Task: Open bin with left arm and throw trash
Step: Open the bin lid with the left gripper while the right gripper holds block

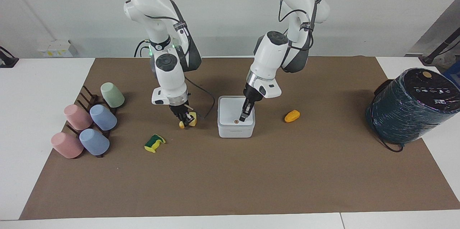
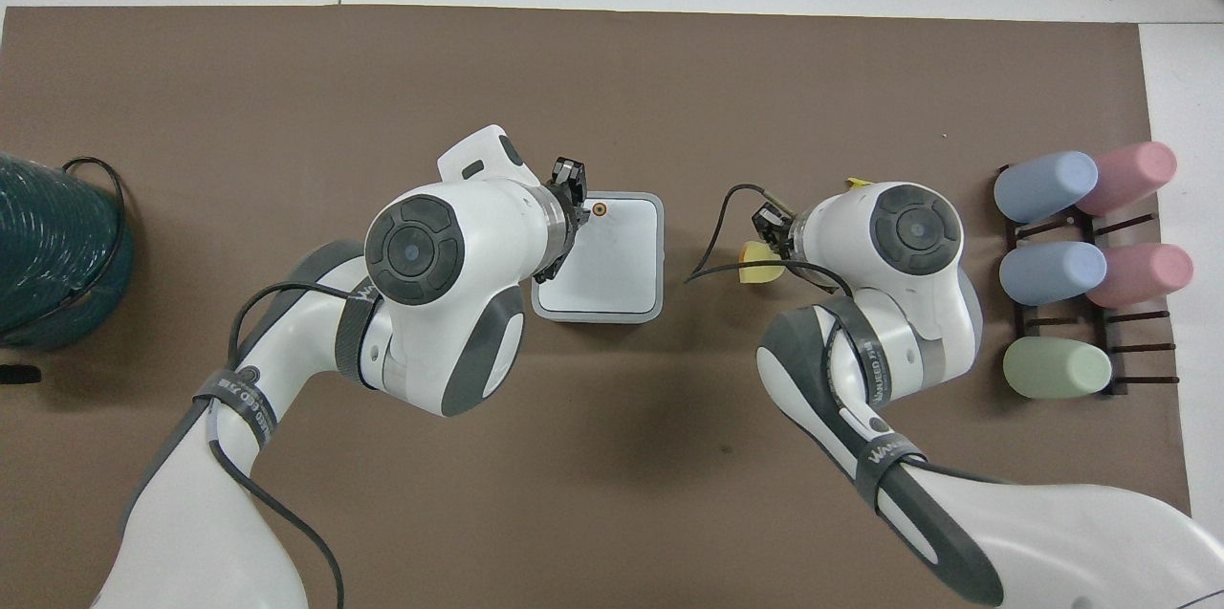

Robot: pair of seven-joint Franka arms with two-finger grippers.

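Observation:
The white bin (image 1: 230, 130) (image 2: 622, 284) stands mid-mat with its lid closed. My left gripper (image 1: 244, 114) (image 2: 572, 184) is shut and points down at the lid's edge, just beside the orange dot (image 2: 599, 206); I cannot tell if it touches. My right gripper (image 1: 184, 118) is closing on the pale yellow wedge (image 1: 191, 120) (image 2: 760, 265), low over the mat beside the bin toward the right arm's end. The orange lump (image 1: 291, 115) lies beside the bin toward the left arm's end, hidden in the overhead view. The green-and-yellow sponge bit (image 1: 154, 143) lies farther from the robots than the wedge.
A big dark teal wrapped cylinder (image 1: 413, 105) (image 2: 48, 250) stands at the left arm's end of the table. Several pastel cups lie on a dark rack (image 1: 90, 124) (image 2: 1081, 265) at the right arm's end. A black cable (image 1: 201, 88) hangs from the right wrist.

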